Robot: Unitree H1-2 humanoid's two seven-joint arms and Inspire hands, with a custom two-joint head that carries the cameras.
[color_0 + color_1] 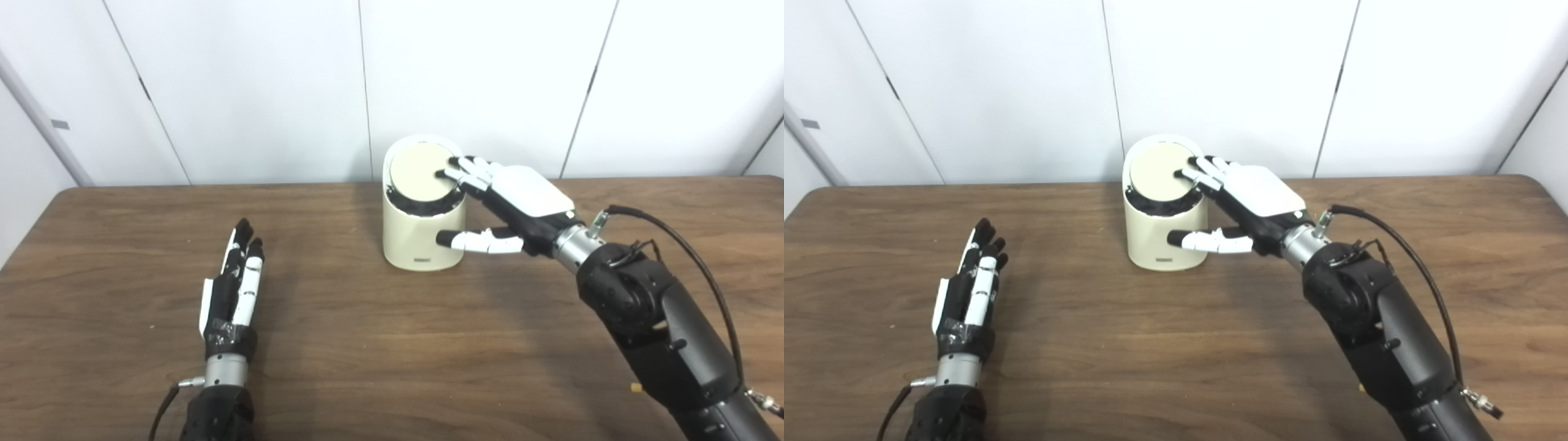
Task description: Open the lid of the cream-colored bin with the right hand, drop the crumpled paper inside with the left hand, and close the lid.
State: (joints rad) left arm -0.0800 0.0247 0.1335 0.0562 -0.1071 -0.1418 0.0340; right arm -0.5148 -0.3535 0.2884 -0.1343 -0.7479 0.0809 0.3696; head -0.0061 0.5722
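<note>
**Right hand on the bin lid, left hand idle**

Left eye view: cream-colored bin (pixel 422 236) upright at the far middle of the wooden desk (pixel 367 343), close to the white wall panels (pixel 257 86). Round lid (pixel 421 173) tilted toward the camera, with a dark gap showing under its near edge. Right hand (pixel 511 205) just right of the bin, reaching in from the right with palm down; fingertips (pixel 456 168) touching the lid's right edge, thumb (pixel 474 240) stretched out against the bin's side wall. Fingers spread, clamped on nothing. Black cable (pixel 692 257) looping over the right forearm.

Right eye view: left hand (pixel 971 291) well apart from the bin, low over the desk at the near left, set on edge with fingers straight, close together, pointing away from the camera. Nothing held in it. Crumpled paper nowhere visible on the desk. Whether any lies inside the bin cannot be told.
</note>
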